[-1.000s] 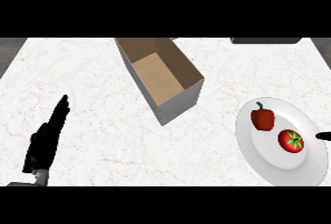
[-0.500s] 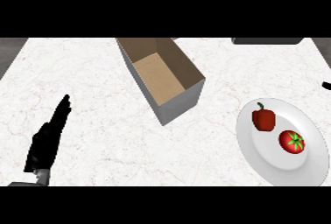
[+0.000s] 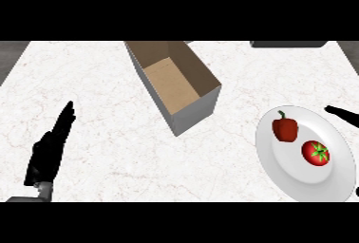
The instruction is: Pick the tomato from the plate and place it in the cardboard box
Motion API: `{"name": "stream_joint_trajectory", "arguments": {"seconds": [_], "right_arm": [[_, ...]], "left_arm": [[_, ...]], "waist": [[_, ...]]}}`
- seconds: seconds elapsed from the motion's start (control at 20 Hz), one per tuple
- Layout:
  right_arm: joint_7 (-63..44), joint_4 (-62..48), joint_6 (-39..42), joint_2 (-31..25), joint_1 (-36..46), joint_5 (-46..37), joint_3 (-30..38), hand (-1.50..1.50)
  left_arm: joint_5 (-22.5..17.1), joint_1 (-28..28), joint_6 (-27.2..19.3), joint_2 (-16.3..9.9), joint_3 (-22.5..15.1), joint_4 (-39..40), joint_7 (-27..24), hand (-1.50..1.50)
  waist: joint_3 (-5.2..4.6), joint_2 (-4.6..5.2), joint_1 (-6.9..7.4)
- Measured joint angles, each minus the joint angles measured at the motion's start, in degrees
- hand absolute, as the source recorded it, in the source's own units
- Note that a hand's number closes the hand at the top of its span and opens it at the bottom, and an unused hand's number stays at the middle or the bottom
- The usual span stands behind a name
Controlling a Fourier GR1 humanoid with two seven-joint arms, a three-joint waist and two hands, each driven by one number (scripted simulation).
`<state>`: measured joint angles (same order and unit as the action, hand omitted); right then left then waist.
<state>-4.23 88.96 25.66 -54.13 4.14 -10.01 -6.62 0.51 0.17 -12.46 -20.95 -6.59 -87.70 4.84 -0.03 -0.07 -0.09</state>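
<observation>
the tomato (image 3: 316, 153) lies on the white plate (image 3: 288, 166), a red pepper (image 3: 284, 129) just beside it. the open cardboard box (image 3: 175, 85) sits well apart. left hand (image 3: 49, 149) rests with fingers straight – right hand (image 3: 342, 114) barely shows at the plate's edge, its fingers impossible to read

Open brown cardboard box (image 3: 175, 85): matt, paper-like inner faces, plain grey outer walls, up and right of the matt black left hand (image 3: 48, 151).
White marble-patterned counter top (image 3: 119, 142): smooth, faint reddish veining.
Round white plate (image 3: 306, 154): smooth, glazed look, just below the black right hand (image 3: 344, 115).
Round red tomato (image 3: 316, 153): smooth, slightly glossy skin, green stalk.
Red bell pepper (image 3: 285, 128): smooth, satin skin.
</observation>
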Motion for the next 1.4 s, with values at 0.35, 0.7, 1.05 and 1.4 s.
{"name": "stream_joint_trajectory", "arguments": {"seconds": [0.35,0.7,1.05,1.4], "right_arm": [[-3.2,0.23,1.56,5.0,-0.77,-6.83,1.19,-1.5],[-1.94,-0.98,1.84,10.33,-2.05,-13.94,2.63,-1.5],[0.76,-2.32,3.95,14.05,-1.77,-18.78,6.03,-1.5],[2.8,-4.05,5.46,17.76,-0.65,-23.04,8.31,-1.5]], "left_arm": [[1.37,-1.05,1.91,1.47,1.88,0.19,0.67,0.0],[2.83,0.29,3.89,3.04,3.39,-1.24,1.16,0.0],[5.26,0.53,4.94,5.52,4.83,-0.37,-0.33,0.0],[7.01,0.85,6.58,6.69,6.54,-0.91,-0.42,0.0]], "waist": [[0.02,0.04,0.05],[0.03,0.04,0.1],[0.03,0.05,0.09],[0.03,0.05,0.14]]}}
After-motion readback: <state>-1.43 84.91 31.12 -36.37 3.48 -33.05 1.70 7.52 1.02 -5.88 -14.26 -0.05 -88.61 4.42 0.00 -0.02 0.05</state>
